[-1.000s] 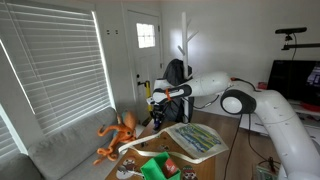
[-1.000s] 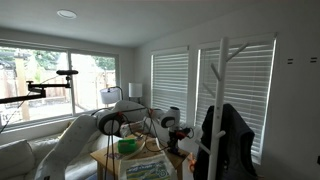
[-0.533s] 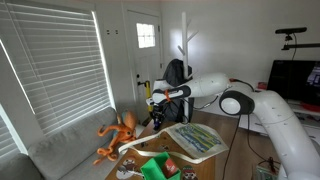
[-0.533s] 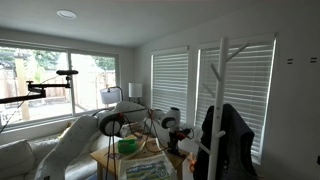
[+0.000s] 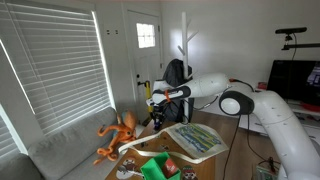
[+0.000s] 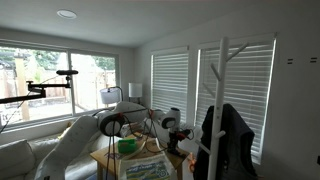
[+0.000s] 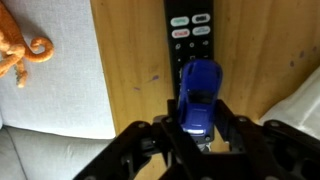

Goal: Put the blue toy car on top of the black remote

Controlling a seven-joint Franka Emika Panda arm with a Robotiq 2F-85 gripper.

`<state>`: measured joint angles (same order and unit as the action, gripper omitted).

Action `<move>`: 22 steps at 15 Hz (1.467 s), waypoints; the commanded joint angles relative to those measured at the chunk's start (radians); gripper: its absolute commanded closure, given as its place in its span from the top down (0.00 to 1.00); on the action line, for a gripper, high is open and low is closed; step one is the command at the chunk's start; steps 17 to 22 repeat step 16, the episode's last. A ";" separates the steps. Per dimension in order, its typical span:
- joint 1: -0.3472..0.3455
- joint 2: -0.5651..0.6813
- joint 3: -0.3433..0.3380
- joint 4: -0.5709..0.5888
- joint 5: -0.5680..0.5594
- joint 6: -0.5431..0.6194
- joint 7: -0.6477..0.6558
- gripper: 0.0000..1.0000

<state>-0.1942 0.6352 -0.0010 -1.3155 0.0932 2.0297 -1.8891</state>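
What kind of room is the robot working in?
Most likely a home living room: there is a grey sofa, slatted window blinds, and a TV remote on a wooden table.

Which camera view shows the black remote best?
The wrist view: the black remote lies close up on the wooden table, buttons plain, the blue toy car hiding its lower end. In both exterior views it is too small to make out.

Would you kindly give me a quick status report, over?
Claw opening around blue toy car. Car over near end of black remote. Nothing in the way.
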 commanded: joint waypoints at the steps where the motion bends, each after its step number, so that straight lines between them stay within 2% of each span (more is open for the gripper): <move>1: -0.001 0.012 0.003 0.039 -0.025 -0.038 0.031 0.74; 2: -0.002 0.006 0.004 0.036 -0.024 -0.037 0.033 0.83; 5: -0.009 -0.019 0.010 0.036 -0.012 -0.026 0.033 0.99; 12: -0.026 -0.168 0.037 -0.021 0.041 -0.020 -0.012 1.00; 14: -0.042 -0.220 0.060 -0.045 0.087 -0.039 -0.068 1.00; 15: -0.054 -0.246 0.078 -0.061 0.124 -0.050 -0.136 1.00; 16: -0.018 -0.166 0.037 0.022 0.071 -0.038 -0.048 1.00; 22: -0.018 -0.166 0.037 0.022 0.071 -0.038 -0.048 1.00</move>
